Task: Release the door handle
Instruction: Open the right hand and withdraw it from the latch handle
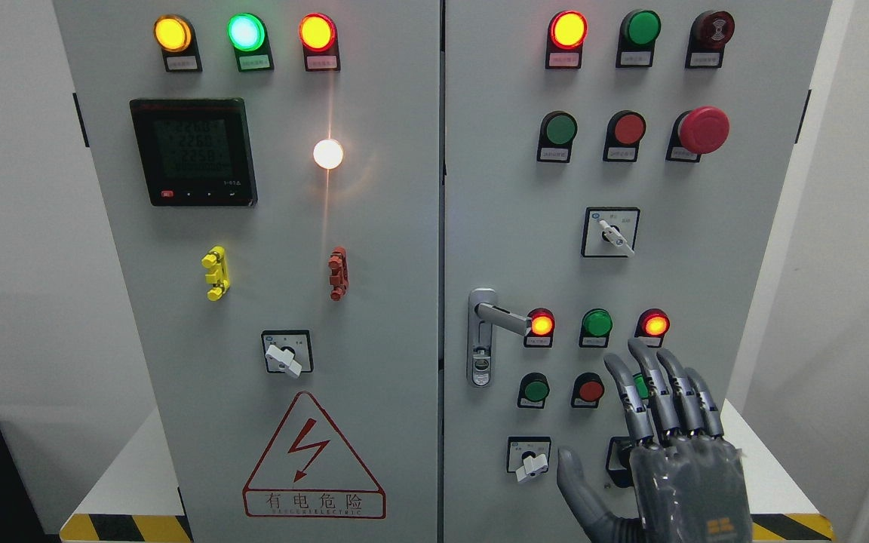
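The silver door handle sits on the left edge of the right cabinet door, its lever pointing right toward a lit red lamp. My right hand comes up from the bottom right, fingers spread and straight, palm toward the panel. It holds nothing and is well to the right of and below the handle, in front of the lower buttons. The left arm does not show.
The right door carries lamps, a red emergency stop button and rotary switches. The left door has a meter display, yellow and red clips and a warning sign. Striped floor tape runs along the base.
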`<state>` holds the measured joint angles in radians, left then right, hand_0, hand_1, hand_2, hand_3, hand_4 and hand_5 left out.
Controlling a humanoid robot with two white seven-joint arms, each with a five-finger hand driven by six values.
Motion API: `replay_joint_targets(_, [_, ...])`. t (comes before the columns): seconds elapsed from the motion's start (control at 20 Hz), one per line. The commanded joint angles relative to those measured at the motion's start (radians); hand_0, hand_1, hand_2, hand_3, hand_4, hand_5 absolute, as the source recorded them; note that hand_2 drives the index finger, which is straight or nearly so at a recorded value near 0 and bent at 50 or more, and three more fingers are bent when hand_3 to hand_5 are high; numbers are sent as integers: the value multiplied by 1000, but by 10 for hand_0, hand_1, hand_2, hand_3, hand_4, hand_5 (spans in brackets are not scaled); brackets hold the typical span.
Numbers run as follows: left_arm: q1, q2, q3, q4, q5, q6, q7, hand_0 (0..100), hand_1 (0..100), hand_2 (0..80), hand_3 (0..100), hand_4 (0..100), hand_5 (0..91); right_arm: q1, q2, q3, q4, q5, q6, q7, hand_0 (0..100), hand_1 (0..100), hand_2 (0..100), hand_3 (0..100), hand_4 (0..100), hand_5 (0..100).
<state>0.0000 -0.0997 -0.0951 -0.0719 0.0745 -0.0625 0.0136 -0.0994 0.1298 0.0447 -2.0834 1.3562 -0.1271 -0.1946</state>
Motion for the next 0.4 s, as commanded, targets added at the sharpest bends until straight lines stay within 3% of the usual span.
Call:
replay_joint_targets(0.0, [17, 0, 0, 1, 1, 0, 0, 120, 556, 0, 0, 0, 0, -17, 2, -11, -6, -5, -2, 7, 504, 294, 0, 0, 0, 0])
replay_joint_targets(0.35, [17, 0, 0, 0, 1, 0, 0, 120, 556, 0, 0, 0, 0, -19, 2, -9, -6, -5, -2, 7, 504, 294, 0, 0, 0, 0])
